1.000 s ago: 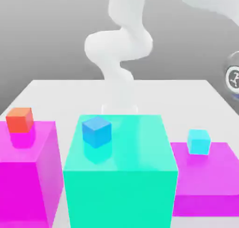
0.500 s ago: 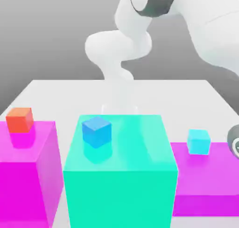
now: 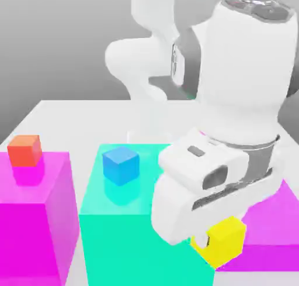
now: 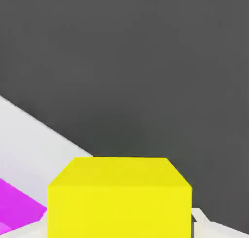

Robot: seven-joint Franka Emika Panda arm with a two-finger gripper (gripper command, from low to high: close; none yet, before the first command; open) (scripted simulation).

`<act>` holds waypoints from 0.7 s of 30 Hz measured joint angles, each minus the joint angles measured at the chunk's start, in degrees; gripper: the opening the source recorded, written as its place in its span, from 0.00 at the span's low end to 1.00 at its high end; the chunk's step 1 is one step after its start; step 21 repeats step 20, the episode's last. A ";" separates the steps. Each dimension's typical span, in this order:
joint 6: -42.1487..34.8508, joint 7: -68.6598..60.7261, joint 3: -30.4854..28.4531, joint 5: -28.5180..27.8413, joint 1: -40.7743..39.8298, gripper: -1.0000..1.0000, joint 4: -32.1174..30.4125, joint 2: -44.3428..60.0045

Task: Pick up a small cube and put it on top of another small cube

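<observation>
A small yellow cube is seen clamped in the closed tool of a white robot arm, held in the air near the front edge of a large teal block, at the exterior view's lower right. In the hand view the yellow cube sits squarely in the grip, its upper face level, with the white counter and a patch of magenta beyond it.

On the teal block a small blue cube stands free, well apart from the carried one. A small orange cube rests on a tall magenta block at the exterior view's left, and a lower magenta block lies behind the tool at the right.

The carry is judged to be under way, with the stacking yet to be done. For a clean placement, the yellow cube should be kept above the height of the target cube, brought directly over its centre with edges aligned, then lowered gently until the faces meet before the grip is released. A sideways approach at low height would risk knocking the target off its block.
</observation>
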 joint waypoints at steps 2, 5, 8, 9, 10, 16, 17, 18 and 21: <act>-2.37 0.84 -2.17 -0.47 -4.66 0.00 -1.98 -4.41; -5.62 2.13 -4.16 -1.33 -10.50 0.00 -4.82 -10.52; -8.75 3.49 -6.43 -2.38 -14.11 0.00 -7.63 -16.48; -9.79 4.00 -7.40 -2.81 -15.42 0.00 -8.57 -18.47; -10.83 4.54 -8.43 -3.30 -16.77 0.00 -9.51 -20.46; -5.41 5.43 -11.71 -4.21 -20.91 0.00 -17.14 -22.62; -4.06 5.35 -11.84 -4.16 -20.99 1.00 -18.02 -22.15; -4.06 5.35 -11.84 -4.15 -20.99 1.00 -18.02 -22.15; -4.06 5.35 -11.84 -4.15 -20.99 1.00 -18.02 -22.15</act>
